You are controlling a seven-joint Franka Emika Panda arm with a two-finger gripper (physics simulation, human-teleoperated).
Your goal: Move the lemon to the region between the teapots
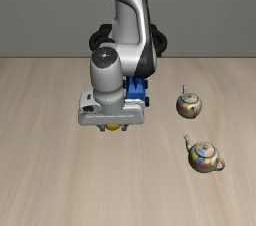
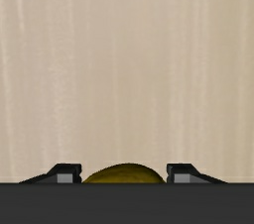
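Observation:
The yellow lemon [image 2: 122, 174] sits between my two fingertips, and both fingers [image 2: 66, 173] press against its sides. In the exterior view the lemon [image 1: 115, 126] peeks out just beneath the hand, with my gripper [image 1: 114, 122] shut on it. Two small painted teapots stand toward the exterior view's right: one farther back [image 1: 188, 103] and one nearer the front [image 1: 205, 157]. The gripper with the lemon is to the left of both teapots, roughly level with the gap between them.
A blue object [image 1: 137, 92] shows behind the hand, partly hidden by the arm. The wooden tabletop [image 1: 50, 170] stretches bare around the gripper and toward the front.

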